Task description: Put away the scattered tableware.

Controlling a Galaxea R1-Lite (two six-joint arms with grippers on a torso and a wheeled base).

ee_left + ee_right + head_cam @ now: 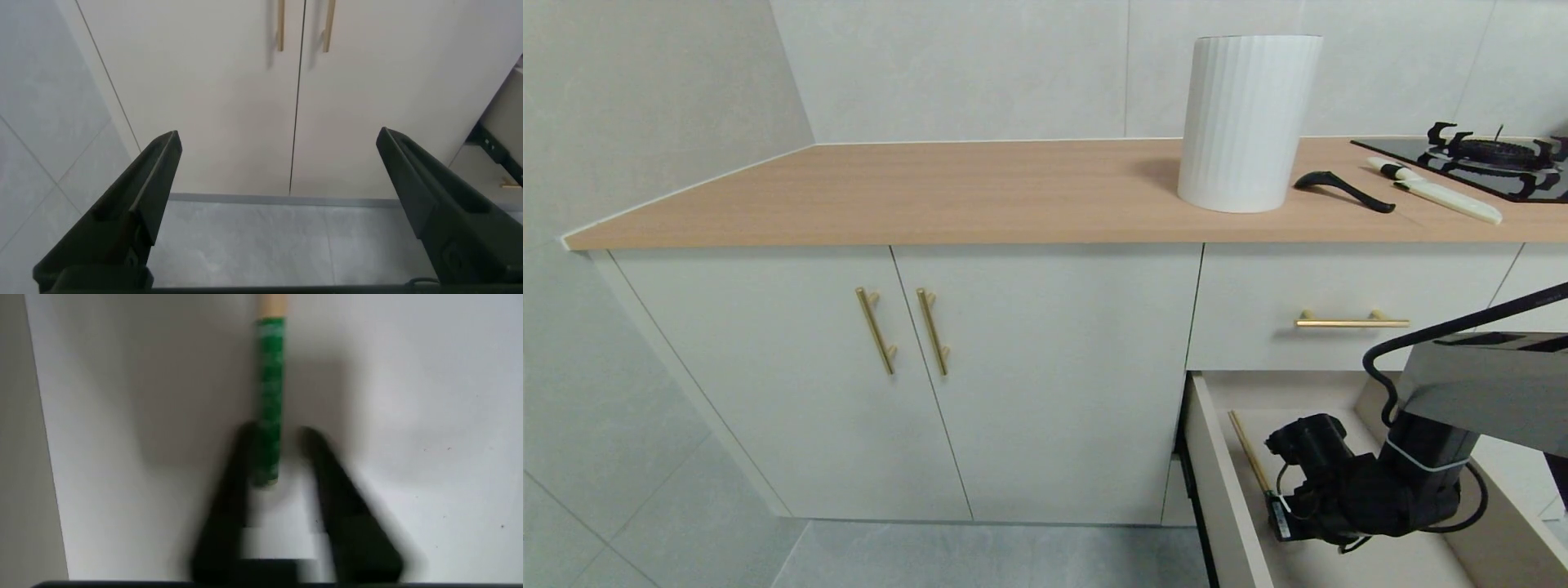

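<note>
A wooden chopstick with a green end lies on the floor of the open lower drawer, along its left wall. My right gripper is down inside the drawer with its fingers on either side of the green end; one finger stands slightly apart from it, so it is open. On the counter lie a black-handled utensil and a white knife. My left gripper is wide open and holds nothing, low in front of the cabinet doors.
A tall white ribbed container stands on the wooden counter, left of the utensils. A black gas hob is at the far right. A shut drawer with a gold handle sits above the open one.
</note>
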